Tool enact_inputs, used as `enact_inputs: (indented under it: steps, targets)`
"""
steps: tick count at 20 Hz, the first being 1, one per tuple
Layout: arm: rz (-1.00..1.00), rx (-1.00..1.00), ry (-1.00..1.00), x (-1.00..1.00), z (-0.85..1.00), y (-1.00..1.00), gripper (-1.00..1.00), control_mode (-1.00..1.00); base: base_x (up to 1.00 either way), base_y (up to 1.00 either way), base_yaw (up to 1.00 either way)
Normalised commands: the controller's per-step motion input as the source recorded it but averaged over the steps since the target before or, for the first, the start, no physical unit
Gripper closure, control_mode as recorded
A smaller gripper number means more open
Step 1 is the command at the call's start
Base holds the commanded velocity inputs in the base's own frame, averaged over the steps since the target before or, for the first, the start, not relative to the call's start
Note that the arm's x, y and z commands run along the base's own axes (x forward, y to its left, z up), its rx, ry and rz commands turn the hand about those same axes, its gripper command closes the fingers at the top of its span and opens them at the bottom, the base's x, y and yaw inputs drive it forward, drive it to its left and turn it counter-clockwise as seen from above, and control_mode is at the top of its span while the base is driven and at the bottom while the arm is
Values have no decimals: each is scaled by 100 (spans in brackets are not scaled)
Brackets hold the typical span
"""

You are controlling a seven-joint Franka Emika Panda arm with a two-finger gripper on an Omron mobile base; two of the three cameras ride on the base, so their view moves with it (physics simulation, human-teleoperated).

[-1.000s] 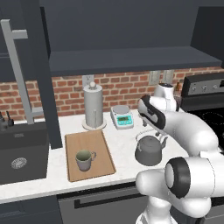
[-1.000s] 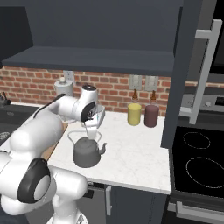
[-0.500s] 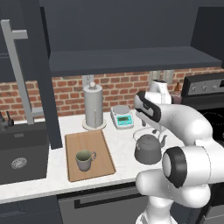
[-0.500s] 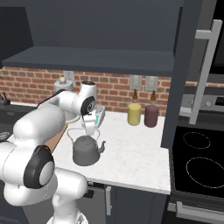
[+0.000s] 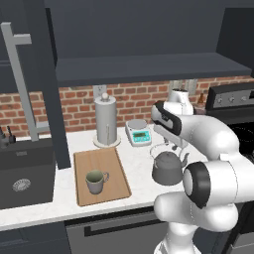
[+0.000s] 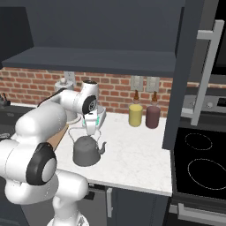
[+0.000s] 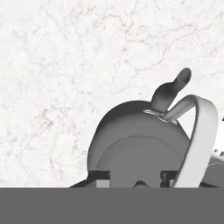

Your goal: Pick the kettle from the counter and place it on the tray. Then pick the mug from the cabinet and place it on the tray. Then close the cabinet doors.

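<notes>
Upright grey kettle (image 5: 167, 168) on counter (image 6: 132, 154)

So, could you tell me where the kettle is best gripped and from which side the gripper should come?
Probably by the thin arched handle, from straight above. The kettle stands upright on the counter, its body is round and wide, and the handle arcs over the lid, offering the only narrow part. The gripper hangs right above it.

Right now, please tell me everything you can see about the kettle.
The kettle is squat, dark grey and looks like metal, with a domed lid, a short spout and a thin arched handle. It stands upright on the white counter, to the right of the tray, not on it. The gripper is right above it at the handle; whether it grips yet, I cannot tell.
</notes>
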Motion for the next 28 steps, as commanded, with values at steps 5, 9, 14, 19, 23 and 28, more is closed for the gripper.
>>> enact_inputs:
  steps: [5,9,14,19,23,28]
  targets:
    - [-2,0,-4,-31,4,0,100,-100,0,0,0]
    - [-3,0,-9,-40,26,0,100,-100,0,0,0]
    - [0,1,-8,-23,39,0,100,-100,0,0,0]
    - [0,2,-3,2,47,11,100,-100,0,0,0]
    - [0,6,-3,9,41,19,100,-100,0,0,0]
    - [0,9,-1,13,30,30,100,-100,0,0,0]
